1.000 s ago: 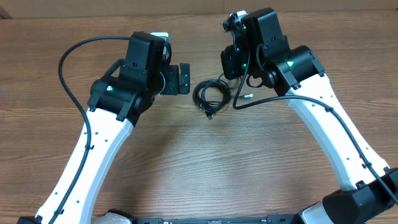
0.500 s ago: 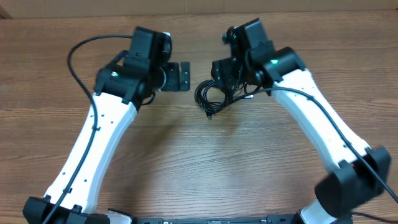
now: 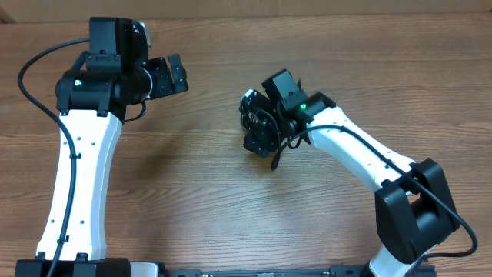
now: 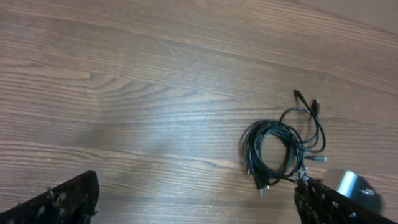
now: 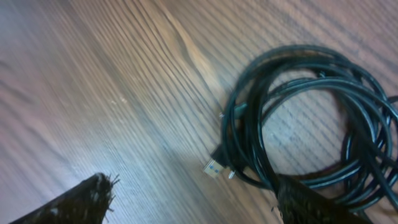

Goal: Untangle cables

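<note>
The cables (image 4: 273, 152) lie as one coiled tangle of thin black cords on the wooden table, with loose plug ends trailing to one side. In the right wrist view the cables (image 5: 311, 118) fill the right side, and a silver-tipped plug (image 5: 213, 168) pokes out at the coil's lower left. My right gripper (image 5: 196, 205) is open just above the wood. One of its fingers (image 5: 317, 202) overlaps the coil's edge, and the other stands over bare wood. In the overhead view the right gripper (image 3: 261, 127) hides most of the tangle. My left gripper (image 3: 171, 77) is open and holds nothing, far off at the back left.
The wooden table (image 3: 192, 177) stretches all around the coil. The left arm's white link (image 3: 81, 169) runs down the left side, and the right arm's link (image 3: 361, 158) crosses from the right. The table's far edge (image 3: 231, 17) lies behind both grippers.
The right gripper has opened and come down leftward over the coil. The left arm has swung away from the cables toward the back left, staying open.
</note>
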